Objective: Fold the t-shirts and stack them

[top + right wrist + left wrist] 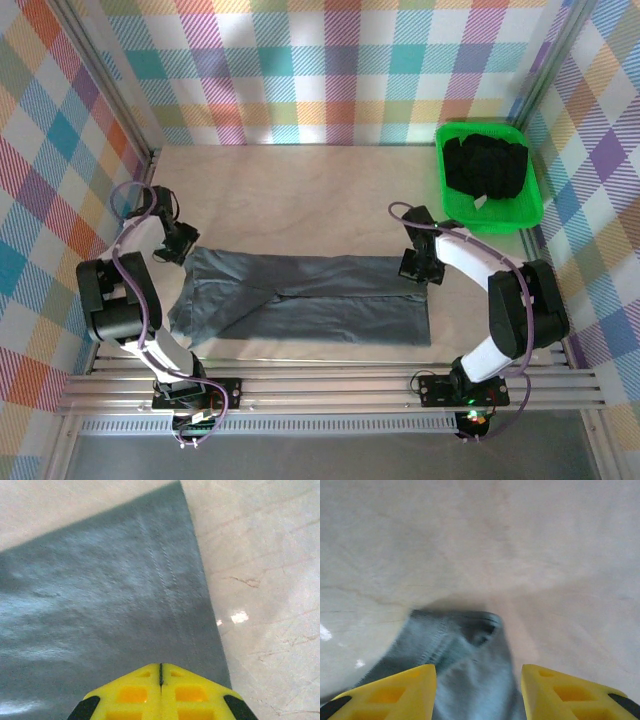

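Folding is being helped by pulling the shirt (310,300) taut: cloth is lying between the parted left claw (478,674) and beneath the closed right claw (160,669); grip unclear.

Plaid panels (330,70) in pink, teal, orange and purple close the space at the back and on both sides. Bare aluminium posts (103,80) run down the back corners. The counter (300,190) is pale beige with faint marbled veins, clearest in the right wrist view, where a small bright glint of light (240,616) sits on it. Ribbed aluminium rails (330,385) cross its near edge, with a plain grey surface (300,455) below them
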Action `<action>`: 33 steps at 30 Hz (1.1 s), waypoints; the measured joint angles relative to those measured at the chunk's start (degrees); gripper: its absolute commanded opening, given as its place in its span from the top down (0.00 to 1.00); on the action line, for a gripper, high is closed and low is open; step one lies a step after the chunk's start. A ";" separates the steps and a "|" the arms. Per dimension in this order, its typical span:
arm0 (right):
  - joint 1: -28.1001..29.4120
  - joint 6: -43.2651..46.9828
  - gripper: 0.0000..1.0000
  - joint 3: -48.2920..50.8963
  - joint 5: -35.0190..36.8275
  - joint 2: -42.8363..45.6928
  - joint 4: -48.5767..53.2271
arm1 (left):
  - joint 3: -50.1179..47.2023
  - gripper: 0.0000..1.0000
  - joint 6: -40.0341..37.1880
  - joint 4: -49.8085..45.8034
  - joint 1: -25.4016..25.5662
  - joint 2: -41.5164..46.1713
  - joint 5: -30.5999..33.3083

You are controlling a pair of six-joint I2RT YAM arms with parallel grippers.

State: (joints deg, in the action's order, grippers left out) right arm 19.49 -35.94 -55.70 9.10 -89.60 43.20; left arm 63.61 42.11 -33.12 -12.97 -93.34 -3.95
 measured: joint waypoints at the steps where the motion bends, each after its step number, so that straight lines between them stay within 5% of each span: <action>1: 0.00 0.28 0.90 -0.26 -0.24 -0.09 0.00 | 0.09 0.54 -0.72 0.57 0.00 0.17 -0.90; 18: 0.00 1.51 0.84 -3.17 -4.07 -1.11 0.02 | -0.87 0.70 -9.94 4.87 -1.22 -6.21 -5.68; 25: 0.00 1.51 0.83 -3.23 -4.26 -1.11 0.04 | -2.21 0.99 -10.51 6.19 -1.38 -6.69 -5.42; 33: 0.00 1.51 0.83 -6.49 -4.31 -3.72 0.46 | -3.17 1.00 -10.19 4.55 -1.81 -3.32 -1.44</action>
State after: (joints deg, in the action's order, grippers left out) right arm 19.49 -34.44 -62.19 4.80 -93.32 43.66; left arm 60.45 31.92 -28.58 -14.79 -96.66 -5.39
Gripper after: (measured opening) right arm 0.172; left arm 0.062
